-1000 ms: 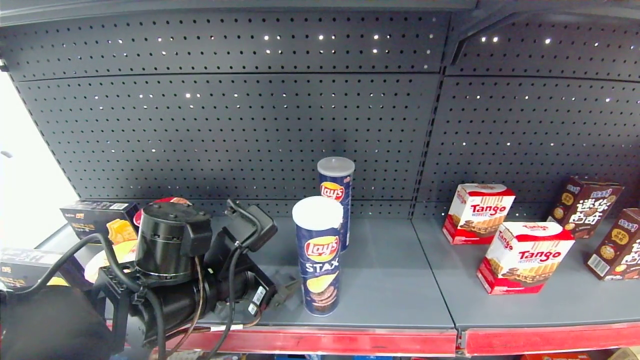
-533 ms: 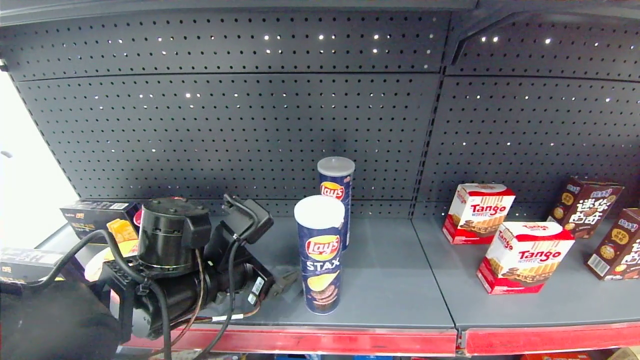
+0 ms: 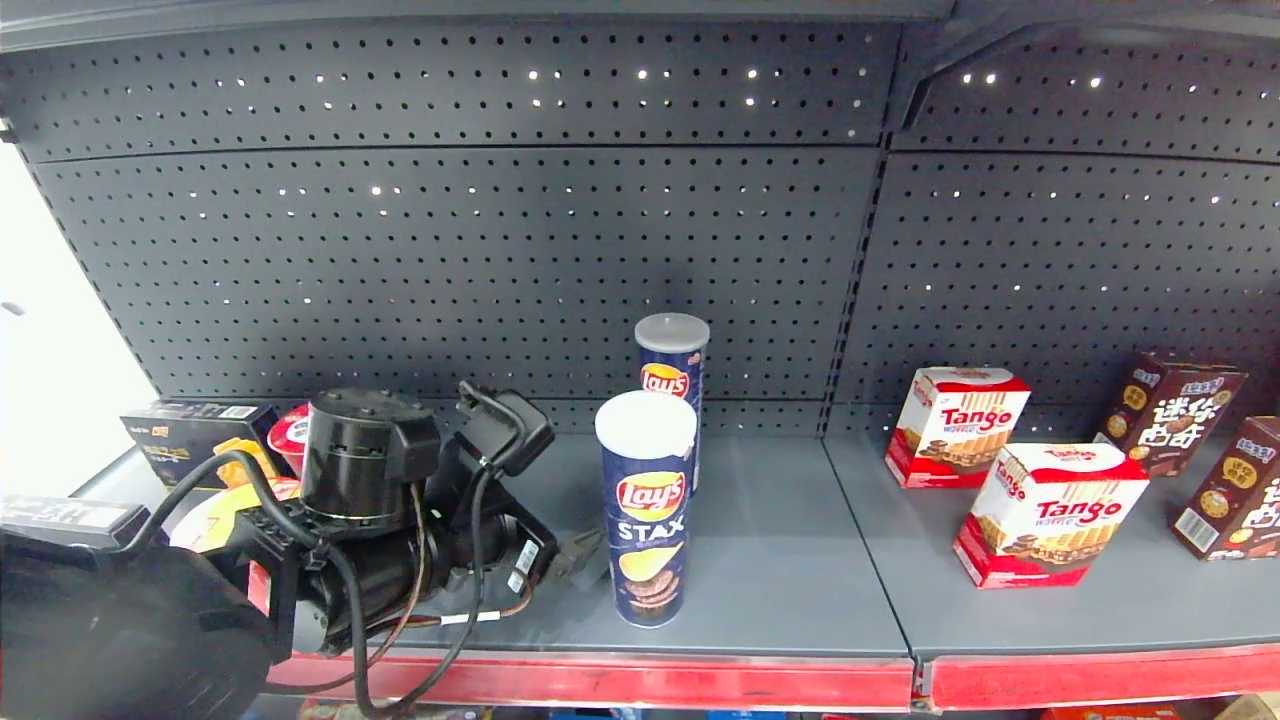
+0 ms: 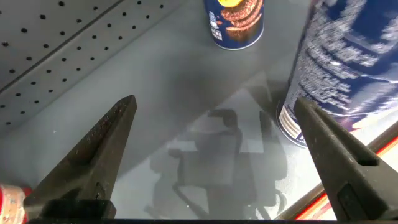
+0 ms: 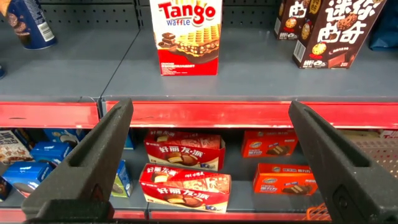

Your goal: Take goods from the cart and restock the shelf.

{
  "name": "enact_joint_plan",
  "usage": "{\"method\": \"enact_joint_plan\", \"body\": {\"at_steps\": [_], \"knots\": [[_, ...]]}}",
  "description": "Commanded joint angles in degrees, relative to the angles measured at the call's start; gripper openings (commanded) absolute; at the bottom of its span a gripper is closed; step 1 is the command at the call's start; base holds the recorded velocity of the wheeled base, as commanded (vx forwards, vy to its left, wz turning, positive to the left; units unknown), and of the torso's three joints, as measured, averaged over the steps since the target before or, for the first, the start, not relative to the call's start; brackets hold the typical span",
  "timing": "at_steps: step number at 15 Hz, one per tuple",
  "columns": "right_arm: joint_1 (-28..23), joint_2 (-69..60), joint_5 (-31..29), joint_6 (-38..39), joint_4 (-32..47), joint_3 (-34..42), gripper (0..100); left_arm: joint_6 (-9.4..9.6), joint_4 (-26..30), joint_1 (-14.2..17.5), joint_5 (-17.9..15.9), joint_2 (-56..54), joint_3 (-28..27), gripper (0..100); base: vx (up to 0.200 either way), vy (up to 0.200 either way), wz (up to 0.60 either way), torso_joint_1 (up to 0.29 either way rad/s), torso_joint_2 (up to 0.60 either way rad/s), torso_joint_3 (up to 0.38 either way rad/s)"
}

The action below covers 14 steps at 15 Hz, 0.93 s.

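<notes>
1. Far left of the shelf (image 3: 780, 560): a black box (image 3: 190, 430) lies at 9 o'clock of the left arm.
2. Left gripper (image 4: 214, 106): the pincer is spread apart and clamps nothing. It sits low over the shelf deck, at 9 o'clock of the front can (image 3: 645, 520).
3. The front can stands upright near the shelf's front edge, just beside one finger and outside the gap. The finger is in contact with it. The rear can (image 3: 672, 365) stands at 12 o'clock of it, near the back panel.
4. Two waffle boxes (image 3: 1050, 510) stand at 3 o'clock of the cans, with brown boxes (image 3: 1170, 410) beyond them.
5. Right gripper (image 5: 211, 107): the pincer is spread apart and empty, facing the shelf's red front edge.

Step in hand, as judged: the open left gripper is pushing the front can to the right with one finger. The next move calls for pushing the front can a little further right with the finger, then returning to the cart for more goods.
</notes>
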State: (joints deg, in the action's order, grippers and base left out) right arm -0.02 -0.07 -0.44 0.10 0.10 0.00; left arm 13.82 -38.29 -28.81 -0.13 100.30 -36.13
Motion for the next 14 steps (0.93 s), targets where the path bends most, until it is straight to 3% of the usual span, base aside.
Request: {"method": "enact_joint_plan", "body": {"at_steps": [1, 14], "knots": [[0.0, 0.1, 0.0, 0.0, 0.0, 0.0, 100, 0.06, -0.1, 0.0, 0.0, 0.8, -0.3, 100, 0.000, 0.000, 0.00, 0.000, 0.00, 0.000], [0.0, 0.1, 0.0, 0.0, 0.0, 0.0, 100, 0.06, 0.0, -0.5, 0.0, 2.5, -2.1, 100, 0.000, 0.000, 0.00, 0.000, 0.00, 0.000]]}}
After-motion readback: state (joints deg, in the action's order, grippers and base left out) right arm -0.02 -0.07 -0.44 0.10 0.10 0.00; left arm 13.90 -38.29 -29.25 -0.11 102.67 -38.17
